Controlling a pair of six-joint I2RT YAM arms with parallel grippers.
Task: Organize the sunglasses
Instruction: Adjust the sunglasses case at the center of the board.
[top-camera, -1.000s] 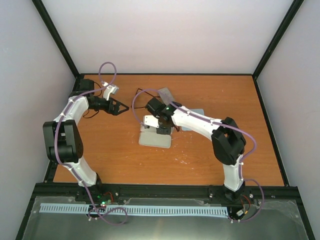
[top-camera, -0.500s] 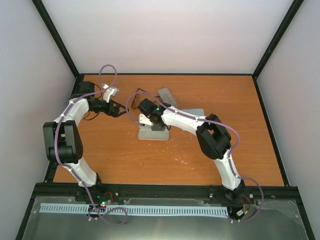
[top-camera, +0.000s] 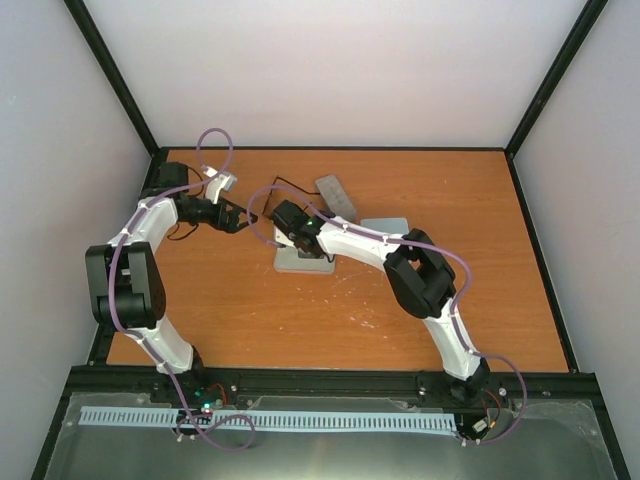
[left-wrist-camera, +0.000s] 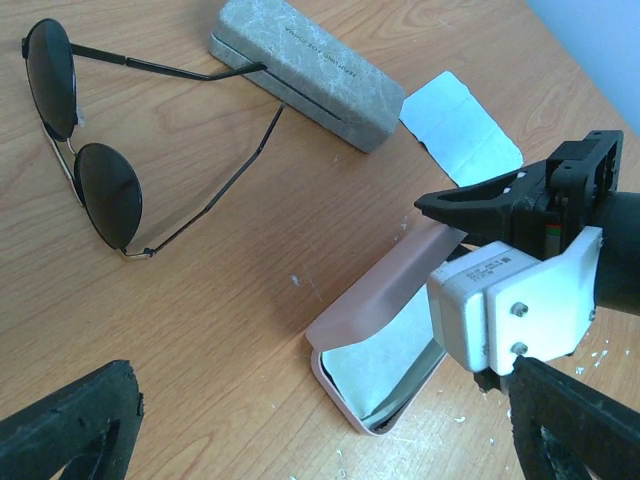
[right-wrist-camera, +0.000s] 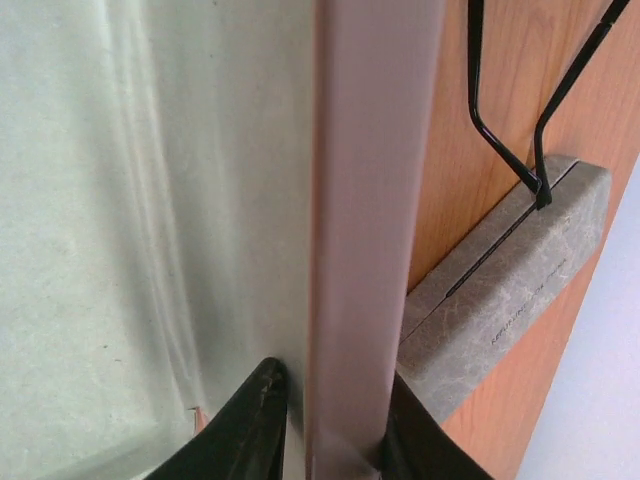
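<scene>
Table (top-camera: 450, 300) of orange-brown wood carries it all, and the open pink case (left-wrist-camera: 385, 330) near its middle is the thing to steer by. Its lid stands up, and the right gripper (right-wrist-camera: 330, 385) has a finger on each side of that lid, apparently pinching it. That arm is taken.

Beyond the pink case, on its hinge side, lies the grey case (left-wrist-camera: 305, 68), shut. The light-blue cloth (left-wrist-camera: 462, 128) lies flat beside it, on the right arm's side.

The sunglasses (left-wrist-camera: 95, 150) rest lenses-down on bare wood on the far side of the pink case, well apart from it and toward the left arm. Their arms are unfolded and reach to the grey case, the tips touching its edge. The row of the two lenses runs roughly across the pink case's long axis, not along it.

The left gripper (left-wrist-camera: 322, 375) hangs above the table with its fingers spread wide and nothing between them. The sunglasses lie ahead of it and off to one side — it is the nearer and the free one. By my reading it could reach them without passing the pink case, and the frame would need turning, probably folding too, before it fits the tray.
</scene>
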